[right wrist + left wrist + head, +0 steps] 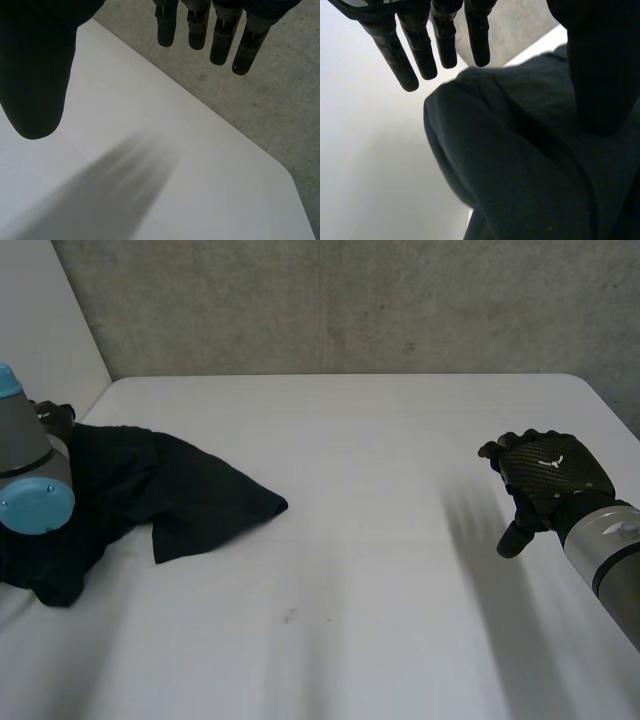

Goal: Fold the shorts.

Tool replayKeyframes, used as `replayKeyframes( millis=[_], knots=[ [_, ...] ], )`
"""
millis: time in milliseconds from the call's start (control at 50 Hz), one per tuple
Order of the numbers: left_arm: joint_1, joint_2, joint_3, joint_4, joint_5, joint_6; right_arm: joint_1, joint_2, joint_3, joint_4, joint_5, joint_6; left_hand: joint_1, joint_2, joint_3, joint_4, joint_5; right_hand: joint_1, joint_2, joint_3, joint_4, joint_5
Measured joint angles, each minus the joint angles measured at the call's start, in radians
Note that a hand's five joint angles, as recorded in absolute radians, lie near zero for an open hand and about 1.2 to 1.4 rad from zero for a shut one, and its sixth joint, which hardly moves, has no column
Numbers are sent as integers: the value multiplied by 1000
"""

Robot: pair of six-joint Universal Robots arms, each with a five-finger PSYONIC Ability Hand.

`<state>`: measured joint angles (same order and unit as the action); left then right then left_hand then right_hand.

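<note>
Dark navy shorts [170,490] lie crumpled in a heap at the left side of the white table [380,540], one pointed flap reaching toward the middle. My left hand [55,420] sits at the heap's far left edge, behind my left arm [35,500]. In the left wrist view its fingers [420,50] are straight and spread above the bunched shorts [520,165], with the thumb [605,70] over the cloth and nothing pinched. My right hand [545,480] hovers over bare table at the right, far from the shorts. Its fingers [220,40] and thumb [35,75] are straight and hold nothing.
A grey concrete wall [350,300] runs behind the table's far edge. A white panel [50,330] stands at the far left. The table's rounded far right corner [280,170] lies just beyond my right hand's fingertips.
</note>
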<state>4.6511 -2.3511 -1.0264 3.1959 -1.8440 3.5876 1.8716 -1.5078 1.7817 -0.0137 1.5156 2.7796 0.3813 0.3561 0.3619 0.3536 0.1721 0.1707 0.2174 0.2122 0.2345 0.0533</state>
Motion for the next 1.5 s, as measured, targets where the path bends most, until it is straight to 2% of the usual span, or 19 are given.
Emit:
replayKeyframes(
  millis=[160, 240, 280, 420, 580, 740, 860, 1000, 1120, 1140, 1160, 1180, 1200, 1240, 1280, 1420, 1460, 1480, 1500],
  knots=[
    [3, -40, 42, 3, -34, 57, 0, 0, 1, 0, 0, 0, 85, 102, 95, 100, 104, 0, 0, 0, 0, 0],
    [3, -67, 75, 3, -34, 70, 0, -1, 1, 0, 0, 0, 657, 638, 631, 633, 602, 0, 0, 0, 0, 0],
    [2, -77, 89, 2, -33, 76, 0, -1, 1, 0, 0, 0, 765, 738, 734, 754, 723, 0, 0, 0, 0, 0],
    [-18, -98, 135, 1, -28, 104, -1, -2, 1, 0, 0, 0, 771, 826, 800, 842, 765, 0, 0, 0, 0, 0],
    [-190, -5, 143, 9, 29, 96, -1, -5, 1, 1, 0, 0, 771, 832, 800, 843, 765, 0, 0, 0, 0, 0],
    [-375, 72, 90, -1, 125, -51, -9, -12, -2, 1, 0, 0, 771, 838, 814, 843, 765, 0, 0, 0, 0, 0],
    [-565, 109, -22, -11, 225, -171, -18, -19, -10, 1, 2, 0, 771, 843, 815, 847, 765, 0, 0, 0, 0, 0],
    [-742, 105, -132, -12, 328, -186, -45, -27, -12, 0, 3, 0, 771, 843, 815, 852, 765, 0, 0, 0, 0, 0],
    [-815, 80, -171, -11, 363, -176, -59, -29, -12, 0, 1, 0, 771, 843, 815, 852, 765, 0, 0, 0, 0, 0],
    [-821, 75, -174, -12, 365, -174, -60, -29, -12, 0, 1, 1, 753, 821, 805, 841, 755, 0, 0, 0, 0, 0],
    [-825, 72, -177, -13, 366, -173, -60, -29, -12, 0, 0, 1, 560, 636, 631, 666, 585, 0, 0, 0, 0, 0],
    [-827, 71, -179, -14, 366, -172, -61, -29, -12, 0, -1, 1, 560, 636, 631, 666, 585, 0, 0, 0, 0, 0],
    [-827, 75, -183, -15, 365, -171, -61, -29, -13, -1, -3, 2, 222, 348, 353, 371, 296, 0, 0, 0, 0, 0],
    [-821, 91, -191, -18, 363, -171, -61, -27, -15, -2, -8, 2, -18, 108, 93, 81, 62, 0, 0, 0, 0, 0],
    [-800, 138, -210, -18, 361, -171, -61, -23, -19, -5, -24, 3, -80, -26, -29, -55, -48, 0, 0, 0, 0, 0],
    [-689, 341, -299, -5, 362, -181, -55, 11, -34, -10, -140, 2, -93, -89, -91, -86, -87, 0, 0, 0, 0, 0],
    [-689, 341, -299, -5, 362, -181, -55, 11, -34, -10, -140, 2, -93, -89, -91, -86, -87, 0, 0, 0, 0, 0],
    [-630, 412, -332, 0, 364, -184, -52, 29, -38, -11, -215, -2, -93, -89, -91, -86, -87, 0, 0, 0, 0, 0],
    [-614, 426, -339, 0, 364, -184, -51, 32, -38, -11, -229, -4, -93, -89, -91, -86, -87, 0, 0, 0, 0, 0]
  ],
)
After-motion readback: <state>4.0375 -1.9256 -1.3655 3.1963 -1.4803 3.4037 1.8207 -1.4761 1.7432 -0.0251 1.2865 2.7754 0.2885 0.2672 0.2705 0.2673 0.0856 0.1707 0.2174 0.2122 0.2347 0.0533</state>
